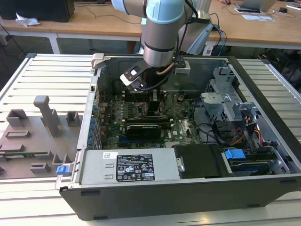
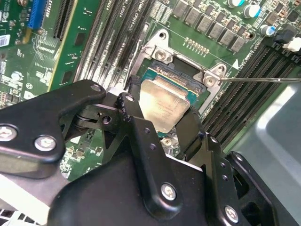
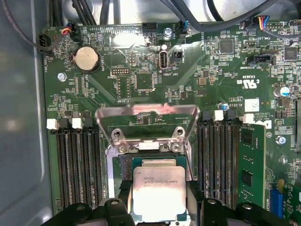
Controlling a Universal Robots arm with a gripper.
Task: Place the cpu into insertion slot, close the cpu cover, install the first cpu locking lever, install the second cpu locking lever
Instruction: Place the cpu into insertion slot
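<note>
Gripper [image 2: 161, 113] jaws are narrowed onto two opposite edges of the cpu [image 3: 157, 190], holding it at the insertion slot [image 2: 188, 71], mid-frame in the exterior view. The cpu cover [image 3: 146, 111] stands raised. Cpu judged light, rigid and fragile underneath, so take it by the edges only.

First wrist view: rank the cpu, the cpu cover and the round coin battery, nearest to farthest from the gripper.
1. the cpu, in the grasp of the gripper.
2. the cpu cover, swung open just beyond the cpu.
3. the coin battery, well past the cover, toward the board's edge.
</note>
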